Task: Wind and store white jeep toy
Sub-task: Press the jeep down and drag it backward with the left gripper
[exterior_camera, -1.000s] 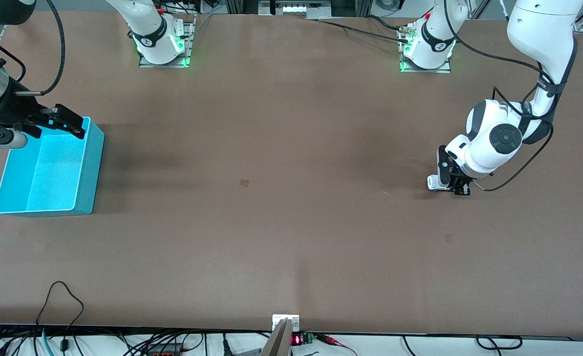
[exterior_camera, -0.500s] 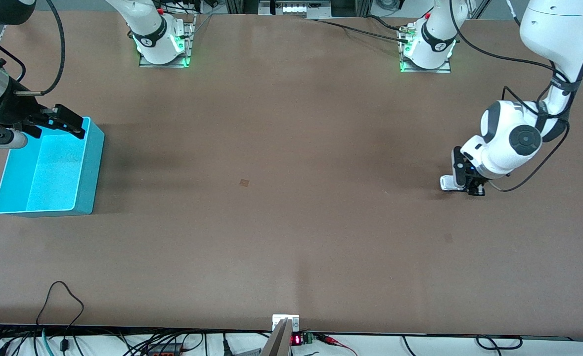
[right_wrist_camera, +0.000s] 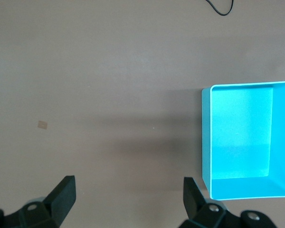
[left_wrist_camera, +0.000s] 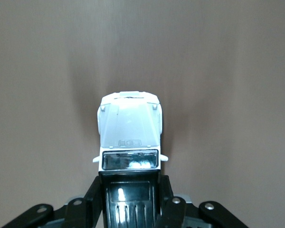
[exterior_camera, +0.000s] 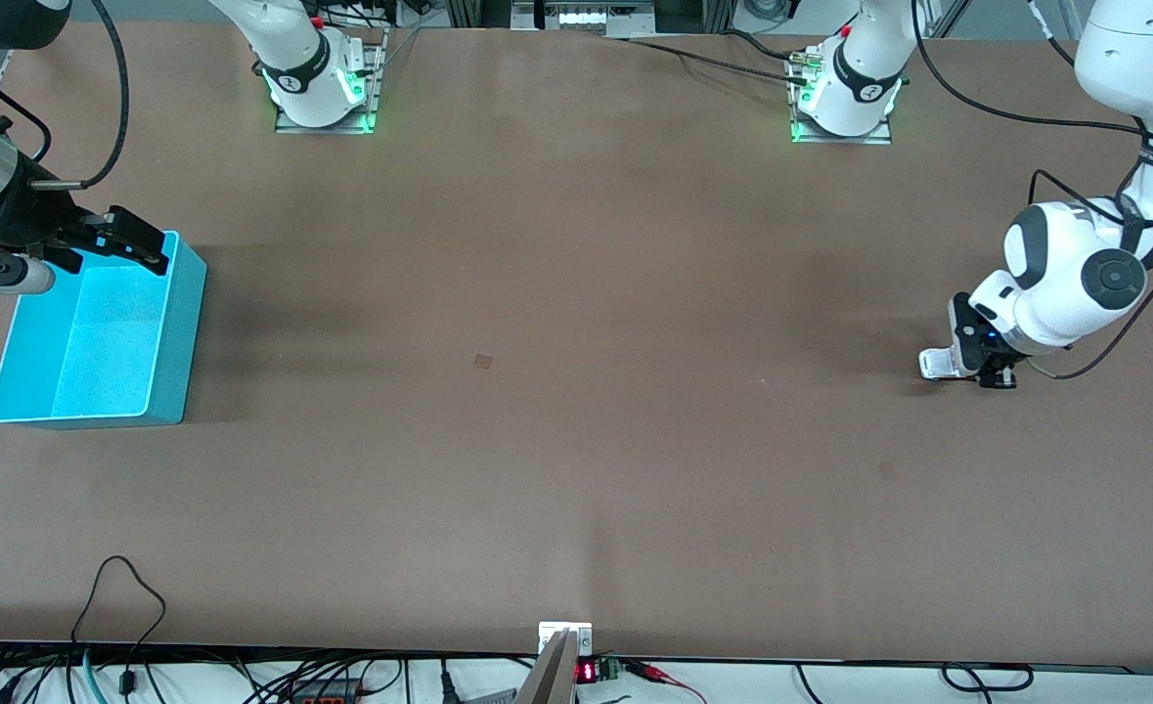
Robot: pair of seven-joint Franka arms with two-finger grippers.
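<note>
Left end effector (exterior_camera: 972, 367): gripping the toy car (exterior_camera: 936, 363) by its black roof, fingers (left_wrist_camera: 96, 202) pressing in from both sides, low at the worktop (exterior_camera: 576, 469) surface near the edge at the left arm's end.
Toy car: sitting wheels-down on the worktop as far as the front view shows, white hood (left_wrist_camera: 129, 124) pointing away from the wrist, well apart from the bin.
What has just changed: over the last second the left arm has been dragging the car along the worktop toward the edge at its own end; across the three front pictures the car and the wrist are sitting further that way each time, with the height looking the same.
What that means: this is looking like the winding stroke, the wheels rolling backward under pressure to load the spring; storing is not yet begun.
Right end effector (exterior_camera: 116, 249): spread wide and carrying nothing, hanging over the rim of the bin nearest the bases; this arm is waiting and has not shifted.
Bin (exterior_camera: 170, 323): turquoise, open-topped, holding nothing, standing near the worktop edge at the right arm's end.
Risk: the car is nearing the worktop edge, so little pull-back room is remaining.
Next need: probably release toward the bin, or carry it there.
</note>
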